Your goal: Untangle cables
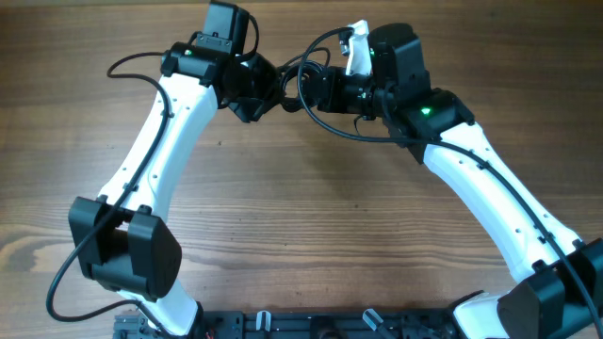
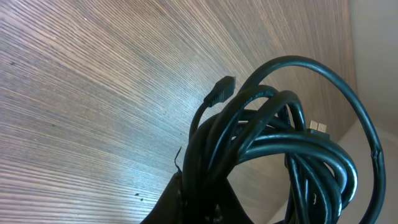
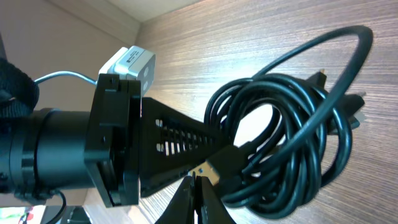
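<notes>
Two grippers meet over the far middle of the table (image 1: 311, 226) in the overhead view. The left gripper (image 1: 273, 97) and the right gripper (image 1: 316, 92) stand nose to nose, with the cables (image 1: 300, 80) a small dark knot between them. Single strands can be made out even from this height.

The step in hand appears to be drawing one cord out of the knot while the other arm anchors it. To do it well, the working arm should take a free plug end rather than a mid-loop. It should then lead that end slowly back through the loop that traps it, with the anchoring grip kept firm. Pulling the arms straight apart risks tightening the knot.

Left wrist view: the cables (image 2: 292, 146) hang clear of the wood as one coiled bundle of overlapping loops. One small plug end (image 2: 221, 92) stands free at the coil's upper left. The strands run down into the left gripper (image 2: 198, 202) at the bottom edge. Its jaws are all but closed, clamped on the gathered part of the bundle.

Right wrist view: the right gripper (image 3: 196, 186) has its fingers pressed fully together. Its tips sit just beside a gold-tipped plug (image 3: 210, 172) at the bundle's lower edge. Whether a strand is pinched between them cannot be told. The left gripper's slotted finger (image 3: 180, 143) reaches into the coil from the left.
</notes>
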{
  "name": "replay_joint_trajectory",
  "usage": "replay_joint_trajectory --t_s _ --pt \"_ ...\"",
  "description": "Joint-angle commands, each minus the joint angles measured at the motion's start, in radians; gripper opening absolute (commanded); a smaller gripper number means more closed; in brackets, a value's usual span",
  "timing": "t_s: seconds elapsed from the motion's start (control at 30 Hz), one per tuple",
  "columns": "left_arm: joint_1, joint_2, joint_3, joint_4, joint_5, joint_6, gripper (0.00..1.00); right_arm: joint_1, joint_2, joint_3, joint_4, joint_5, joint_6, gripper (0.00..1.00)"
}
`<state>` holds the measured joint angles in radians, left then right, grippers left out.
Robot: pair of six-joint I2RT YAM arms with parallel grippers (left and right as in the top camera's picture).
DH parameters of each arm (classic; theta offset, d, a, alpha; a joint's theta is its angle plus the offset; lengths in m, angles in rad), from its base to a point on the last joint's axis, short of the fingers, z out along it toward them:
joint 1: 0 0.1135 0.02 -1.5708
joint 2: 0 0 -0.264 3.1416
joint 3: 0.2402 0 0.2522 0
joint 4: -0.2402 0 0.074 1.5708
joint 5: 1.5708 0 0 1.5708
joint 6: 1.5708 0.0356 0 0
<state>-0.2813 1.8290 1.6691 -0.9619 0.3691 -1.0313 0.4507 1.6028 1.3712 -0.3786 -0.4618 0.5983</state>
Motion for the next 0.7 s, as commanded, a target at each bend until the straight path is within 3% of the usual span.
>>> replay_joint_trajectory --t_s 0.0,0.3,0.4,0.67 --pt "-0.017 0.000 0.010 0.003 0.046 -0.009 0.04 0.005 0.011 0.021 0.008 0.025 0.003 0.04" --pt "-0.021 0.000 0.010 0.003 0.063 -0.009 0.04 0.004 0.035 0.021 0.014 0.034 0.006 0.04" --pt "-0.021 0.000 0.010 0.003 -0.004 -0.014 0.04 0.004 0.031 0.021 0.073 -0.073 -0.059 0.04" --pt "-0.021 0.000 0.010 0.004 -0.049 -0.085 0.04 0.005 0.028 0.021 0.074 -0.094 -0.074 0.04"
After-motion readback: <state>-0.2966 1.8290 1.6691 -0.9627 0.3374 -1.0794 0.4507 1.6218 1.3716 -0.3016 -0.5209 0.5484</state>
